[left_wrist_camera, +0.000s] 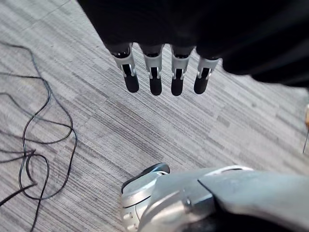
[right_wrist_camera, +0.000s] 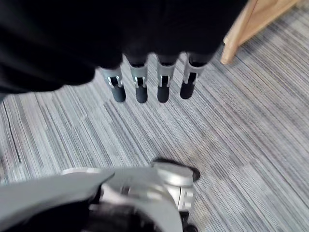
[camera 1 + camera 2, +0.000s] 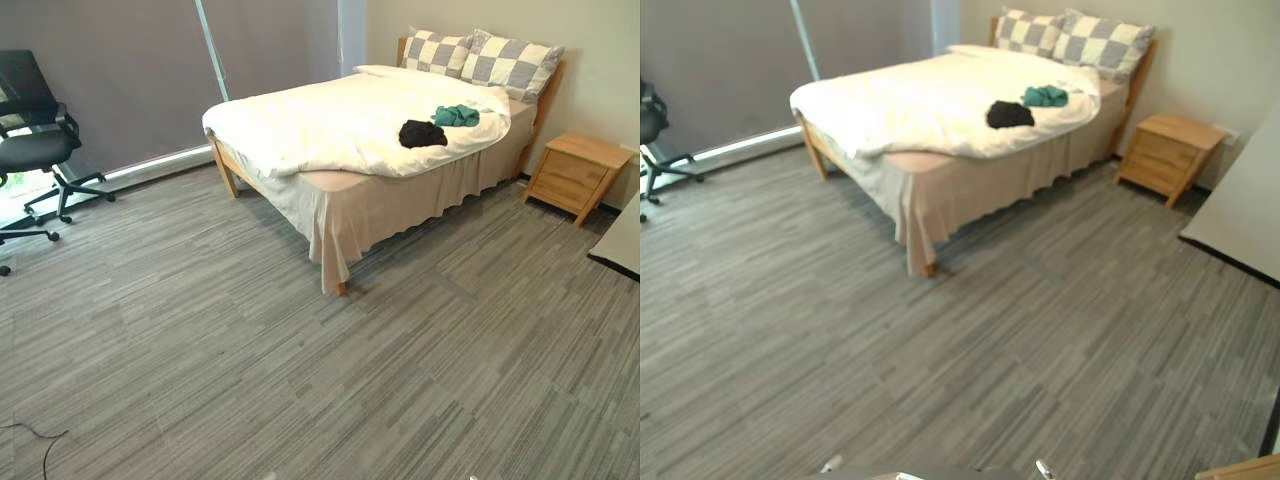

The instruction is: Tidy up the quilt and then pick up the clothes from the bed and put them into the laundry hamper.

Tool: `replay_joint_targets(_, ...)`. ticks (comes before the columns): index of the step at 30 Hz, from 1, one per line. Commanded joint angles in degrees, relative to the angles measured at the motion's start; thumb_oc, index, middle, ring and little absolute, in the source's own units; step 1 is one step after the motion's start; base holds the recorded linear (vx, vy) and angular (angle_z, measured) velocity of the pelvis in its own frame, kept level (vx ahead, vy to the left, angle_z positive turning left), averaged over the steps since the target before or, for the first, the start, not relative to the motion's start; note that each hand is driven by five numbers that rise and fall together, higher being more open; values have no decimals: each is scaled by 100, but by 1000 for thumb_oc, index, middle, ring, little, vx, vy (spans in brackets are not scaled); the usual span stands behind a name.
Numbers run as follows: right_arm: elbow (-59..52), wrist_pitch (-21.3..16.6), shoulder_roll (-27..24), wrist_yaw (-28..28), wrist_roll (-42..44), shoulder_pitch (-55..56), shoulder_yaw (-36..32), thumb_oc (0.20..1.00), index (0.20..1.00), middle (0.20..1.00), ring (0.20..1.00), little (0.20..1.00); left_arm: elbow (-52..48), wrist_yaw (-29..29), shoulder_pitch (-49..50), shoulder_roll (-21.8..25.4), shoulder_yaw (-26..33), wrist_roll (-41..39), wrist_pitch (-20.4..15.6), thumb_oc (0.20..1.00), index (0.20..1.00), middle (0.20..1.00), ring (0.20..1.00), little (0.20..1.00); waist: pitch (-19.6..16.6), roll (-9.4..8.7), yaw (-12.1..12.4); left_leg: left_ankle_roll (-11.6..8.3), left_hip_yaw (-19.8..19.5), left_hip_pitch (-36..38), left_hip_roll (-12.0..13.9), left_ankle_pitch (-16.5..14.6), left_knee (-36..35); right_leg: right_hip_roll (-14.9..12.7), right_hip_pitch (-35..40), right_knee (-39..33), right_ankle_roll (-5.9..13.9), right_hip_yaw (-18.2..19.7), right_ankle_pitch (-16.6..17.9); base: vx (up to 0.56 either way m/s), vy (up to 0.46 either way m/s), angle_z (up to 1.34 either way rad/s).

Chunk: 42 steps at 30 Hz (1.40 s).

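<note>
A white quilt [image 3: 350,120] was seen spread over a wooden bed [image 3: 330,215] at the far side of the room, rumpled and hanging unevenly, with the mattress corner nearest the camera left uncovered. Two pieces of clothing were lying on the quilt near the side closest to a wooden nightstand [image 3: 578,175]: a black garment [image 3: 422,133] and, just beside it toward the checked pillows [image 3: 480,58], a teal garment [image 3: 456,115]. No laundry hamper could be made out.

The left hand [image 1: 164,72] and the right hand [image 2: 152,79] were each shown in their own wrist views hanging above grey striped floor, fingers straight and relaxed, nothing held. Both were well apart from the bed.

The step in hand was judged to be the approach to the bed. It would be done well if the robot were brought to the foot corner, so that the quilt edge could be gripped with both hands and drawn evenly over the bare corner without the garments being dragged off. An office chair [image 3: 35,130] stood well to the left by the window blind.
</note>
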Motion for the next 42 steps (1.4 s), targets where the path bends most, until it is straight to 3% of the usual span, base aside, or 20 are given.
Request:
replay_joint_targets(1, 39, -194, 234, 87, 373, -750, 212, 1000, 1000, 1000, 1000, 1000, 216, 113, -1059, -193, -187, 251, -314, 1000, 1000, 1000, 1000, 1000, 700, -49, -313, -280, 76, 1128, -93, 89, -900, -426, 1467, -1598, 767, 74, 485, 17, -8, -24)
replay_joint_targets(14, 378, -44, 201, 44, 169, -930, 193, 1000, 1000, 1000, 1000, 1000, 63, 239, -1223, -119, -328, 297, -335, 1000, 1000, 1000, 1000, 1000, 897, -44, -300, -159, 101, 1059, -148, -36, -900, -415, 1303, -1560, 806, 279, 552, 36, 11, -9)
replay_joint_targets(15, 392, -48, 210, 30, 183, -970, 176, 1000, 1000, 1000, 1000, 1000, 10, 312, -1263, -82, -357, 328, -342, 1000, 1000, 1000, 1000, 1000, 961, -52, -287, -117, 86, 1014, -146, -36, -900, -393, 1077, -1181, 795, 314, 490, -60, 43, 2)
replay_joint_targets(16, 396, -25, 254, 29, 236, -1141, 112, 1000, 1000, 1000, 1000, 1000, 26, 418, -1397, -26, -293, 320, -281, 1000, 1000, 1000, 1000, 1000, 1188, -2, -296, -48, 116, 958, -66, -92, -900, -320, 155, 419, 1132, 151, 458, -47, 52, 2)
replay_joint_targets(17, 399, -13, 246, 16, 241, -1165, 76, 1000, 1000, 1000, 1000, 1000, 43, 430, -1416, -39, -270, 313, -269, 1000, 1000, 1000, 1000, 1000, 1237, 28, -312, -39, 158, 1011, -50, -131, -900, -418, -159, 959, 1314, -2, 641, -22, 51, -21)
replay_joint_targets(21, 369, 0, 242, -13, 294, -1178, -50, 1000, 1000, 1000, 1000, 1000, 135, 451, -1442, -29, -272, 335, -232, 1000, 1000, 1000, 1000, 1000, 1344, 64, -353, -65, 216, 1221, 8, -236, -900, -664, -548, 1576, 1471, -393, 995, 164, -21, -20)
replay_joint_targets(22, 353, -21, 248, -19, 325, -1163, -88, 1000, 1000, 1000, 1000, 1000, 167, 446, -1448, -16, -268, 338, -238, 1000, 1000, 1000, 1000, 1000, 1363, 79, -383, -93, 223, 1277, 33, -280, -900, -749, -615, 1402, 1422, -549, 913, 389, -138, 3)
replay_joint_targets(23, 384, -32, 236, -30, 368, -1135, -98, 1000, 1000, 1000, 1000, 1000, 212, 415, -1482, -5, -314, 384, -273, 1000, 1000, 1000, 1000, 1000, 1401, 74, -474, -167, 182, 1402, 13, -411, -900, -746, -578, 549, 1246, -624, 736, 566, -212, -4)
replay_joint_targets(24, 427, -31, 233, -50, 397, -1130, -88, 1000, 1000, 1000, 1000, 1000, 243, 421, -1499, -8, -391, 445, -314, 1000, 1000, 1000, 1000, 1000, 1445, 77, -573, -219, 140, 1519, -7, -521, -900, -747, -618, -201, 1186, -495, 857, 743, -352, 0)
replay_joint_targets(25, 530, 1, 214, -25, 435, -1120, -156, 1000, 1000, 1000, 1000, 1000, 297, 401, -1568, 10, -409, 564, -366, 1000, 1000, 1000, 1000, 1000, 1453, 110, -702, -384, 95, 1635, 72, -660, -900, -926, -848, -1309, 1267, -282, 1166, 476, -239, 1)
replay_joint_targets(29, 687, 60, 173, 82, 345, -955, -250, 1000, 1000, 1000, 1000, 1000, 465, 359, -1554, -8, -378, 769, -400, 1000, 1000, 1000, 1000, 1000, 1405, 214, -828, -557, 140, 2142, 250, -1018, -900, -1165, -1027, -1537, 1378, -190, 1382, 525, -253, 38)
replay_joint_targets(31, 781, 85, 87, 140, 174, -820, -268, 1000, 1000, 1000, 1000, 1000, 505, 358, -1418, -50, -285, 721, -384, 1000, 1000, 1000, 1000, 1000, 1368, 265, -860, -673, 120, 2374, 420, -543, -639, -1010, -899, -1280, 1220, -279, 1511, 565, -320, 29)
replay_joint_targets(32, 811, 77, 29, 146, 129, -821, -273, 1000, 1000, 1000, 1000, 1000, 470, 360, -1355, -82, -255, 650, -390, 1000, 1000, 1000, 1000, 1000, 1370, 323, -873, -732, 143, 2229, 628, -162, -32, -902, -805, -1177, 1107, -306, 1471, 470, -385, 10)
replay_joint_targets(33, 875, 72, -45, 124, 71, -815, -254, 1000, 1000, 1000, 1000, 1000, 417, 357, -1314, -125, -224, 553, -383, 1000, 1000, 1000, 1000, 1000, 1386, 358, -836, -760, 122, 1854, 842, 449, 790, -746, -598, -1146, 901, -335, 1367, 435, -467, 17)
replay_joint_targets(34, 872, 80, -91, 99, 26, -843, -226, 1000, 1000, 1000, 1000, 1000, 355, 380, -1322, -134, -218, 478, -371, 1000, 1000, 1000, 1000, 1000, 1448, 313, -777, -751, 15, 1453, 1000, 937, 1805, -659, -375, -1157, 720, -405, 1271, 451, -550, 7)
replay_joint_targets(35, 798, 83, -156, 56, -11, -916, -160, 1000, 1000, 1000, 1000, 1000, 227, 410, -1362, -123, -259, 426, -375, 1000, 1000, 1000, 1000, 1000, 1539, 201, -681, -652, -206, 974, 978, 1283, 2689, -597, -111, -1213, 517, -485, 1180, 442, -491, -3)
replay_joint_targets(36, 704, 63, -230, 35, -45, -983, -132, 1000, 1000, 1000, 1000, 1000, 172, 448, -1365, -120, -277, 380, -375, 1000, 1000, 1000, 1000, 1000, 1593, 120, -608, -538, -178, 793, 981, 1240, 3162, -538, 167, -1315, 410, -492, 1076, 638, -518, -46)
replay_joint_targets(37, 634, 65, -304, -29, -36, -1153, -81, 1000, 1000, 1000, 1000, 1000, 91, 547, -1489, -125, -323, 311, -361, 1000, 1000, 1000, 1000, 1000, 1688, -133, -415, -414, -42, 191, 825, 868, 3592, -549, 613, -1482, 316, -355, 893, 479, -316, -37)
replay_joint_targets(40, 613, 63, -312, -53, -67, -1199, -48, 1000, 1000, 1000, 1000, 1000, 62, 567, -1519, -144, -330, 293, -364, 1000, 1000, 1000, 1000, 1000, 1703, -203, -301, -408, 80, -35, 711, 717, 3467, -558, 826, -1545, 330, -299, 781, 414, -134, -39)
replay_joint_targets(42, 545, 40, -335, -70, -95, -1241, 27, 1000, 1000, 1000, 1000, 1000, -57, 603, -1525, -208, -375, 300, -378, 1000, 1000, 1000, 1000, 1000, 1621, -232, -73, -414, 422, -652, 446, 619, 2204, -495, 1299, -1598, 430, -169, 473, 623, -32, -18)
